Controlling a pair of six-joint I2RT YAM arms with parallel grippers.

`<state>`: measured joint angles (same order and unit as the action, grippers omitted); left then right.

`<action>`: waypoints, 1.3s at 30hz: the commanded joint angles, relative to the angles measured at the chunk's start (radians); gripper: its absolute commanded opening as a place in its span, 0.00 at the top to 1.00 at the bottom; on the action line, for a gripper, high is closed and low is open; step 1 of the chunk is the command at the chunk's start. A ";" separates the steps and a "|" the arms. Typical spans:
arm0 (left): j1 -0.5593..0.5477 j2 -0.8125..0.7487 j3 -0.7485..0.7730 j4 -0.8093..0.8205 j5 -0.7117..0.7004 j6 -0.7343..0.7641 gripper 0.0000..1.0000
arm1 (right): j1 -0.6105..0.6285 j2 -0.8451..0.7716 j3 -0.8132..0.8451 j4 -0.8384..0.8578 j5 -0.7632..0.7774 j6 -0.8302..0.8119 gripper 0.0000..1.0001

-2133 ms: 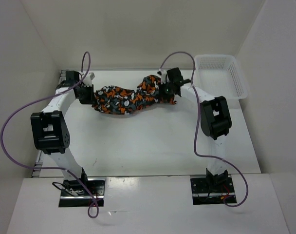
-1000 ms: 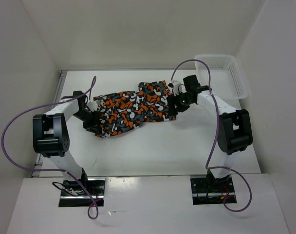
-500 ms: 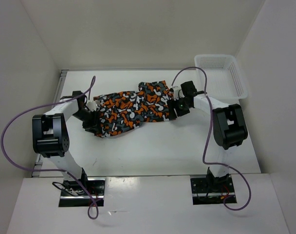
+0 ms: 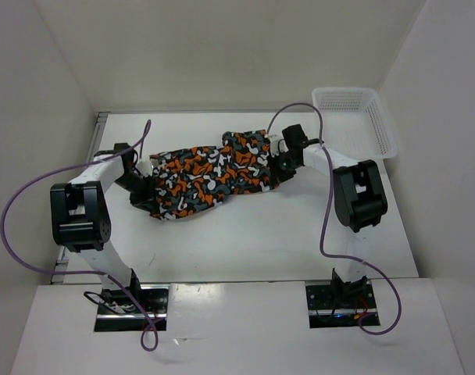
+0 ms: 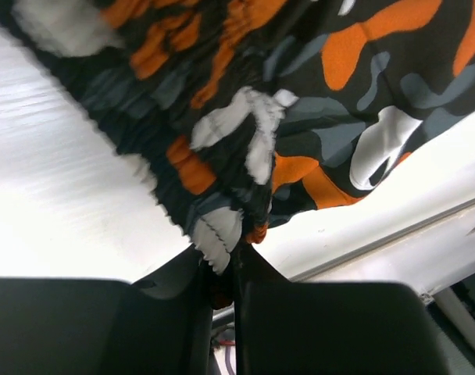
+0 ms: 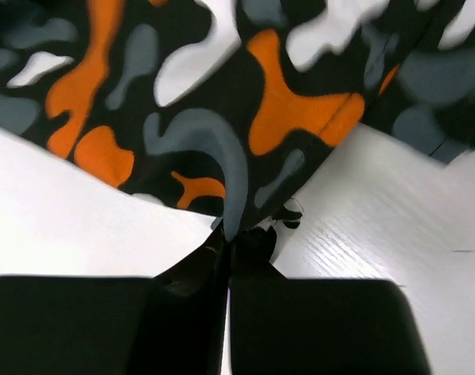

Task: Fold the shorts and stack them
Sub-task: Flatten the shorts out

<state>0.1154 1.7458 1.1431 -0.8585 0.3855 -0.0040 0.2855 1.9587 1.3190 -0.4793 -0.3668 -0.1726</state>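
- The shorts (image 4: 210, 176) are laid on the counter (image 4: 245, 234), stretched between both claws.
- The left claw (image 4: 144, 190) is closed on a gathered edge, with the fabric just ahead of it.
- The right claw (image 4: 282, 166) is clamped on the opposite edge.

Bare table (image 4: 245, 234) at 6 o'clock of the shorts (image 4: 210, 173), wide lane between both arms. Narrow bare strip at 12 o'clock, ending at back wall (image 4: 222, 55). Blocked at 2 o'clock by white mesh basket (image 4: 355, 117) in far right corner. Flanked at 9 o'clock by left gripper (image 4: 146, 191), at 3 o'clock by right gripper (image 4: 280, 166), both clamped on fabric. Purple cable (image 4: 325, 234) hanging beside right arm.
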 commanded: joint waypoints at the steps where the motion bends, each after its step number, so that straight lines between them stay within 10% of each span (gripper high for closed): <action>1: 0.052 -0.009 0.140 -0.118 0.010 0.004 1.00 | -0.006 -0.040 0.196 -0.141 -0.107 -0.147 1.00; 5: 0.162 -0.014 0.395 -0.182 0.145 0.004 1.00 | -0.124 -0.061 0.452 -0.243 -0.511 0.009 1.00; 8: 0.171 0.095 0.552 -0.191 0.138 0.004 1.00 | -0.160 -0.008 0.506 -0.043 -0.532 0.257 1.00; 21: 0.159 0.050 0.383 -0.243 0.139 0.004 1.00 | -0.155 -0.115 0.281 -0.222 -0.452 -0.055 1.00; 35: 0.122 0.210 1.519 -0.245 0.195 0.004 0.98 | -0.164 0.094 1.124 0.025 -0.314 0.266 1.00; 39: 0.122 0.210 1.598 -0.197 0.150 0.004 0.94 | -0.164 0.071 1.275 0.015 -0.274 0.266 1.00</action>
<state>0.2333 1.9701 2.7033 -1.0981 0.5507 -0.0036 0.1261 2.0762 2.4954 -0.5148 -0.6769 0.0708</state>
